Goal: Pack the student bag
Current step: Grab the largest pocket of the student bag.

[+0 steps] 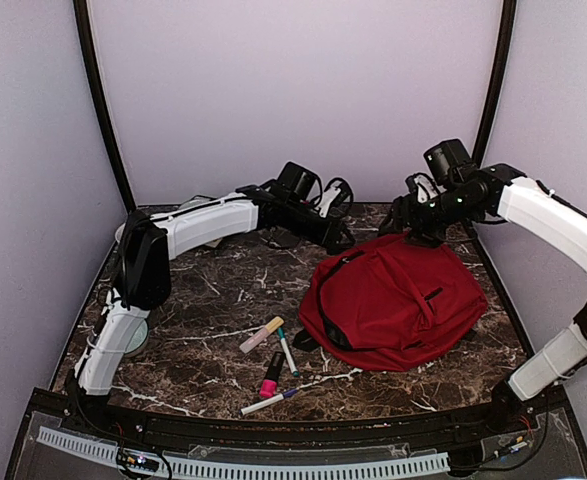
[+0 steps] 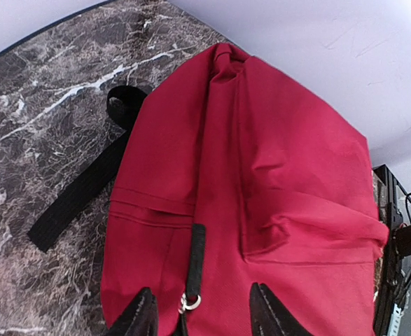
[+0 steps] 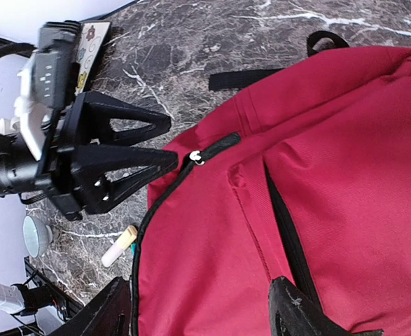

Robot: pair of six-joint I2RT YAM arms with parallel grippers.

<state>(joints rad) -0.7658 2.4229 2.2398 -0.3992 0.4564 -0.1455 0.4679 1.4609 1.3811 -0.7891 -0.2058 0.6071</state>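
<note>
The student bag (image 1: 398,300), a big red backpack, lies flat on the right half of the marble table. My left gripper (image 1: 341,238) is at its far left corner. In the left wrist view the jaws (image 2: 204,316) stand open with the black zip pull (image 2: 195,255) and its metal ring between the fingertips, touching neither. The right wrist view shows those fingers (image 3: 131,161) just short of the zip slider (image 3: 198,155). My right gripper (image 1: 413,232) hangs over the bag's far edge, open (image 3: 201,315) above red fabric and holding nothing.
Several pens lie left of the bag: a cream highlighter (image 1: 261,334), a teal pen (image 1: 287,352), a pink marker (image 1: 271,376) and a white pen (image 1: 268,402). A black strap (image 2: 79,199) trails on the marble. A small bowl (image 1: 133,338) sits by the left arm.
</note>
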